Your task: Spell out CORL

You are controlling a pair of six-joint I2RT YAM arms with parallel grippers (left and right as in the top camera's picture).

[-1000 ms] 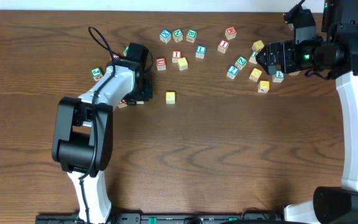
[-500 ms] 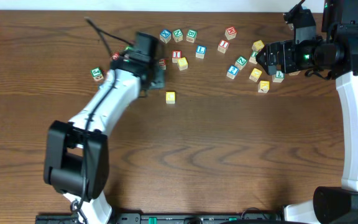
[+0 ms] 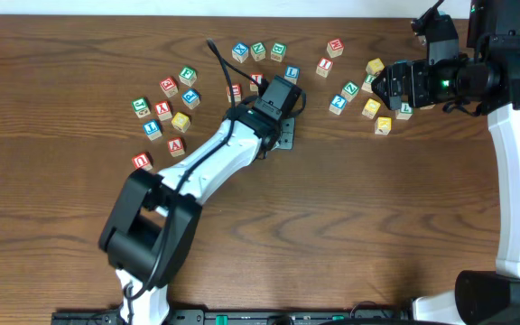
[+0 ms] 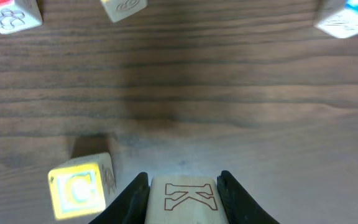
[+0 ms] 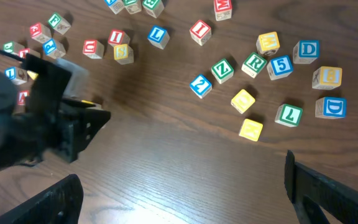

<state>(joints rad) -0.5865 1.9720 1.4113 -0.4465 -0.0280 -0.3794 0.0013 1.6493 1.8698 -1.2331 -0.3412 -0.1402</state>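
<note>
**Wood-grain table: seat the gripped block squarely beside the yellow one**

Wood-grain table [image 3: 377, 226], blocks strewn along its far side. The left gripper [image 4: 184, 193] is clenched on a block [image 4: 190, 202]; its side shows K and its top is hidden. A yellow block [image 4: 79, 190], seemingly C, sits near at 9 o'clock. Lower straight, edges parallel, without nudging it. The right gripper [image 5: 182, 171] hangs spread wide and empty, with the green R block [image 5: 252, 63] at 1 o'clock and the blue L block [image 5: 157, 35] at 12.

A robotics lab is indicated: white-and-black robot arms [image 3: 513, 181] are mounted at a dark wood-grain table [image 3: 377, 226] scattered with small lettered wooden cubes [image 3: 335, 46].
</note>
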